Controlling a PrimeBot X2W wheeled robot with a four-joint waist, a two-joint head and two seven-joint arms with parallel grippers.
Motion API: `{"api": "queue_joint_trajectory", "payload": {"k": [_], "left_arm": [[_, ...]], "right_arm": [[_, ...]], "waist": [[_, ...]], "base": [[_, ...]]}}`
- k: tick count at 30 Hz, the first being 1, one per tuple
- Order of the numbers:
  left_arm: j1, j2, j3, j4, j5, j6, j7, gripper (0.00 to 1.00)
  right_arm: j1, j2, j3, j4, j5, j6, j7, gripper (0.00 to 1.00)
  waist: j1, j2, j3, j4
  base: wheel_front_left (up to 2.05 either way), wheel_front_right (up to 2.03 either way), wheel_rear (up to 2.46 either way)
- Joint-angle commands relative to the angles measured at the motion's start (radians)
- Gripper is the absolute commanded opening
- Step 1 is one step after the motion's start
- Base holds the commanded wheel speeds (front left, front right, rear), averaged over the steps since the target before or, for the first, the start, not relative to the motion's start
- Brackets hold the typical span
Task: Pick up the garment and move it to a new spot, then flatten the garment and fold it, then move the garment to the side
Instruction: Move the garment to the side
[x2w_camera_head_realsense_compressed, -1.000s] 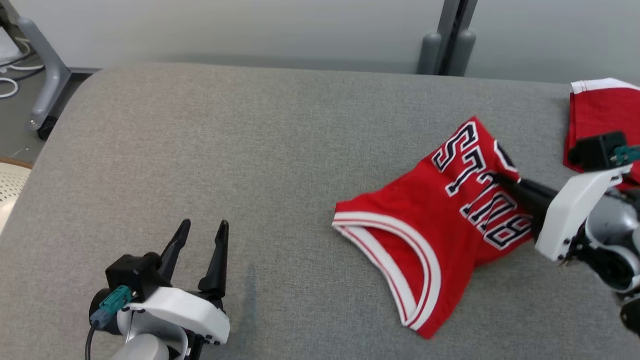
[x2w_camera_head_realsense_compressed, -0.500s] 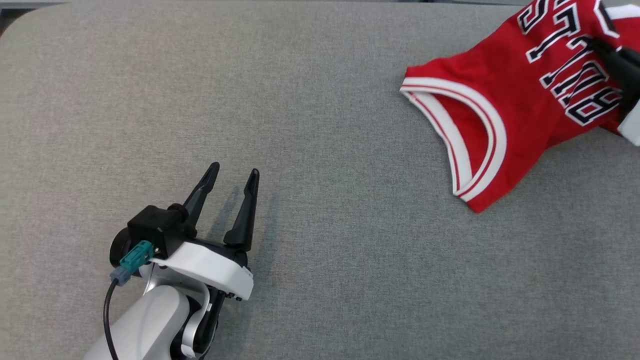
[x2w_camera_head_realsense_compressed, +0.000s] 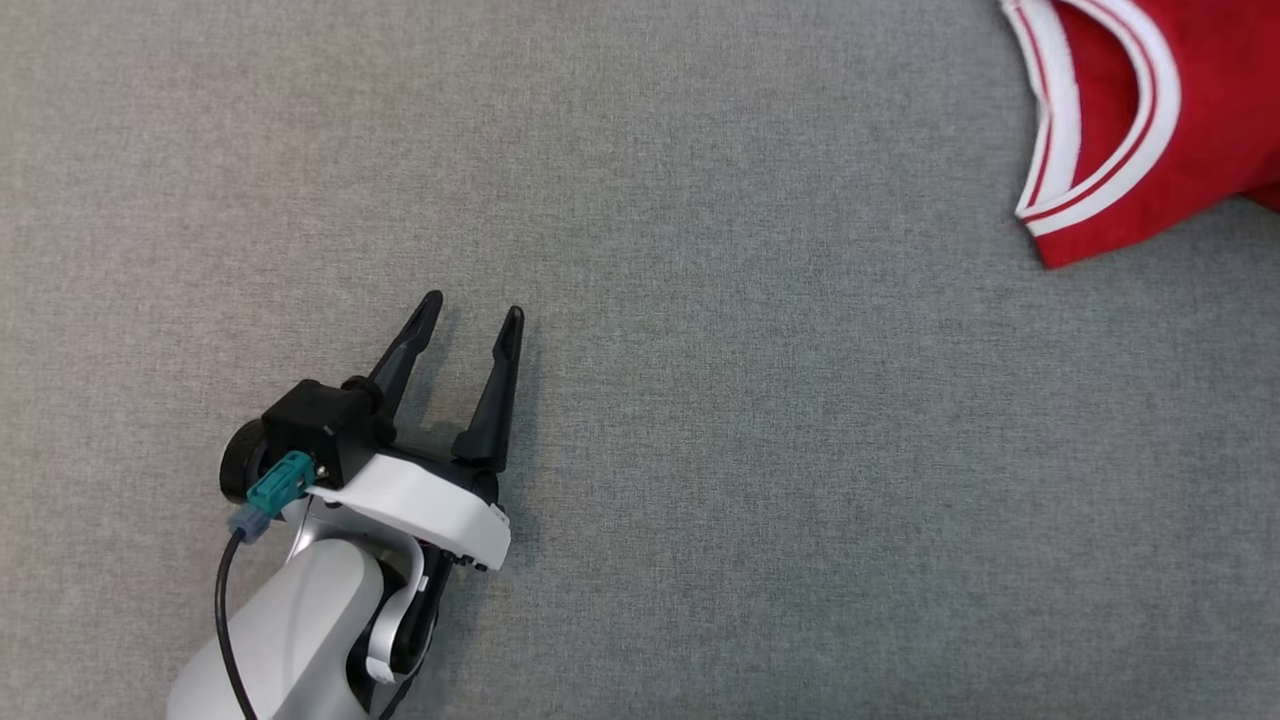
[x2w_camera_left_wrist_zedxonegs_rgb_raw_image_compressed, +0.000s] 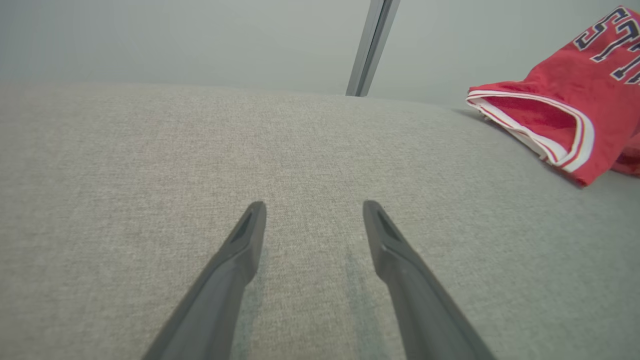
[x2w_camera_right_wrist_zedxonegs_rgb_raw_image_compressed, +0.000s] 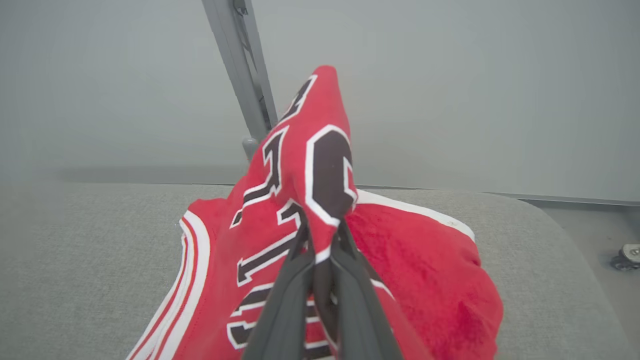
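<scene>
right pincer (x2w_camera_right_wrist_zedxonegs_rgb_raw_image_compressed: 323, 231) clamps a raised fold of the red jersey (x2w_camera_right_wrist_zedxonegs_rgb_raw_image_compressed: 300, 165), whose rest lies on the grey table (x2w_camera_head_realsense_compressed: 700, 450), well apart from the open left pincer (x2w_camera_head_realsense_compressed: 473, 305). lifting higher before carrying should stop the trailing cloth dragging.

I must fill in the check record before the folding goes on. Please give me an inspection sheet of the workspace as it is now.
Surface: grey fabric top, flat, with a faint darker streak near the left tool.
Job's things: red jersey, crumpled; one fold is pulled up, the rest lies on the surface.
Clutter: another red garment with a white edge, by the jersey.
Tools: left tool open and holding nothing, well apart from the jersey; right tool shut on a fold of the jersey.
Cables: black cable with a teal plug at the left wrist.
Surroundings: pale wall and grey post behind the surface.
</scene>
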Motion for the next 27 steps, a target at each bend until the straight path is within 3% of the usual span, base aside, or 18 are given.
{"api": "queue_joint_trajectory", "payload": {"k": [1,4,13,14,15,16,27], "left_arm": [[-0.025,0.004,0.006,0.002,0.01,-0.008,-0.004,1.0],[-0.027,0.005,0.008,0.007,0.015,-0.01,-0.004,1.0],[-0.035,0.007,0.017,0.011,0.019,-0.012,-0.004,1.0],[-0.027,0.011,0.021,0.011,0.019,-0.009,-0.004,1.0],[-0.019,0.014,0.023,0.012,0.018,-0.007,-0.003,1.0],[-0.013,0.015,0.025,0.012,0.016,-0.007,-0.003,1.0],[0.053,0.019,0.056,-0.001,0.002,-0.001,-0.004,1.0]], "right_arm": [[-0.013,-0.014,-0.004,0.021,-0.011,0.0,-0.01,0.0],[-0.034,-0.029,0.005,0.07,-0.062,0.0,-0.024,0.0],[-0.07,0.014,-0.005,0.256,-0.157,0.0,-0.048,0.0],[-0.075,0.023,-0.012,0.285,-0.168,0.0,-0.062,0.11],[-0.081,0.034,-0.019,0.31,-0.178,0.0,-0.079,0.91],[-0.088,0.04,-0.03,0.34,-0.192,0.0,-0.099,1.0],[-0.138,0.142,-0.085,0.617,-0.368,0.0,-0.338,1.0]], "waist": [[0.0,0.0,0.008,-0.001],[0.0,0.0,0.019,-0.005],[0.0,0.0,0.019,0.0],[0.0,0.0,0.016,0.003],[0.0,0.0,0.01,0.005],[0.0,0.0,0.005,0.006],[0.0,0.0,-0.107,0.0]], "base": [[0.0,0.0,0.0],[0.0,0.0,0.0],[0.0,0.0,0.0],[0.0,0.0,0.0],[0.0,0.0,0.0],[0.0,0.0,0.0],[0.0,0.0,0.0]]}}
